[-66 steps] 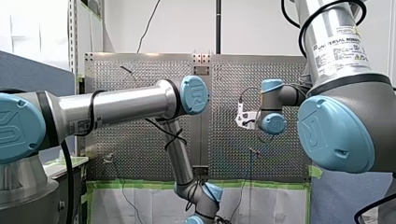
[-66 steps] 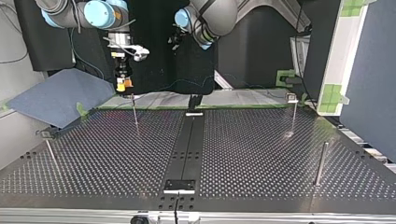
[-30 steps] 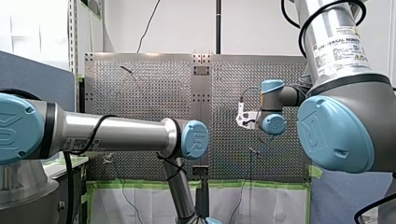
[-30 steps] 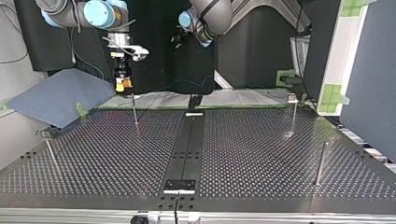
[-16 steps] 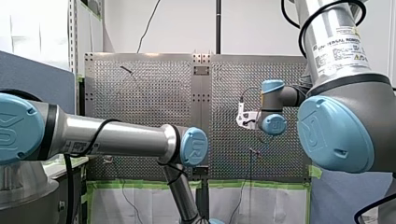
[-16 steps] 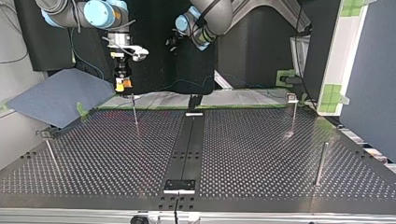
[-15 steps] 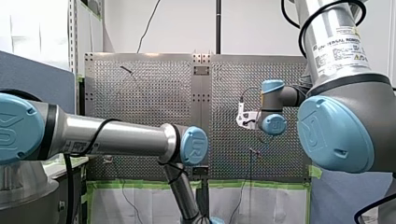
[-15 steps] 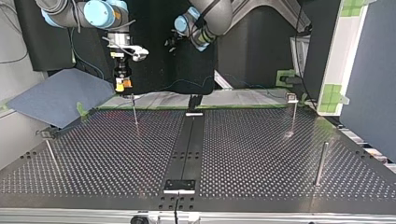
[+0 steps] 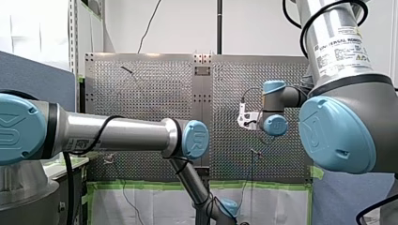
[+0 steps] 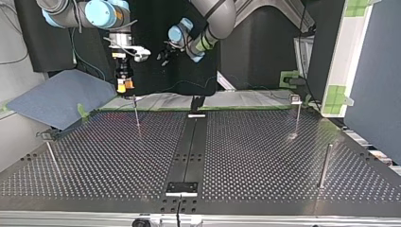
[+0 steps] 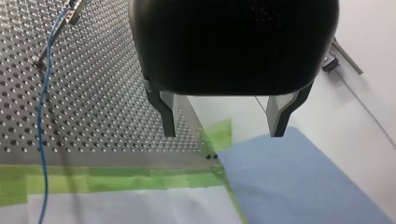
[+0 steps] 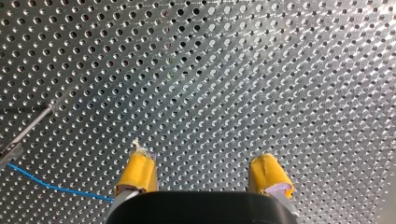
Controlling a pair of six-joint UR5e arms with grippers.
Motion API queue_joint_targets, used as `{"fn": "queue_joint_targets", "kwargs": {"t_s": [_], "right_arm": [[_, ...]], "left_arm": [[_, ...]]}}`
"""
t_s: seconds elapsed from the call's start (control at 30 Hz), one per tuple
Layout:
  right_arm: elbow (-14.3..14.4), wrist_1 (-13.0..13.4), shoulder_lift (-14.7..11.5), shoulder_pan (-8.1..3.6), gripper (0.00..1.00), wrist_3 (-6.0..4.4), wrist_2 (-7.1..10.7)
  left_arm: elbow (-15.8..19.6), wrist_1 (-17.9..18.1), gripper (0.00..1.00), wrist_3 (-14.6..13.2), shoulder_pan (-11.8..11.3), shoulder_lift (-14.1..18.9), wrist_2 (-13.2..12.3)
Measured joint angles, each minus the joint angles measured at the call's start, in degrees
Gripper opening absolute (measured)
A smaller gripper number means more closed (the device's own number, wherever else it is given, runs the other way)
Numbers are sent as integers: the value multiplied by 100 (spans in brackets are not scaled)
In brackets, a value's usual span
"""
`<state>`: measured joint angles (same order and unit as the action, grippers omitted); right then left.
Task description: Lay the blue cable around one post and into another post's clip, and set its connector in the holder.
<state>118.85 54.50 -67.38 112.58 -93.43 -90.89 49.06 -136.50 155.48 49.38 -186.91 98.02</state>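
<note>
Swinging closer to my right gripper [image 12: 203, 158] than before, my left gripper [image 11: 223, 134] is gaping empty; so is the right, cable [image 12: 46, 185] beside it.

Four posts stand on the one table [image 10: 255, 161], placed in the top view from its middle: the 11 o'clock post [image 10: 137, 118], the 2 o'clock post [image 10: 296, 118] and the 9 o'clock post [image 10: 52, 156] are three thin ones, and the 3 o'clock post [image 10: 324, 163] is the single thicker one. The table has two perforated halves and one dark centre strip [image 10: 189, 146], with one blue cable [image 11: 42, 121] and one blue cloth [image 10: 61, 99] at 10 o'clock. Two arms show, my left arm [image 9: 117, 136] and my right arm [image 9: 338, 131], bearing two grippers, my left gripper [image 11: 223, 133] and my right gripper [image 12: 203, 158], each with two fingers.
</note>
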Motion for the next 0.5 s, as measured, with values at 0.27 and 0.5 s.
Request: {"fn": "queue_joint_targets", "kwargs": {"t_s": [0.27,0.5], "right_arm": [[-1,0,0,-2,100,-5,0],[0,19,0,-7,100,-8,1]], "left_arm": [[-353,3,94,-170,-83,2,220],[-703,44,94,-224,-111,1,406]]}}
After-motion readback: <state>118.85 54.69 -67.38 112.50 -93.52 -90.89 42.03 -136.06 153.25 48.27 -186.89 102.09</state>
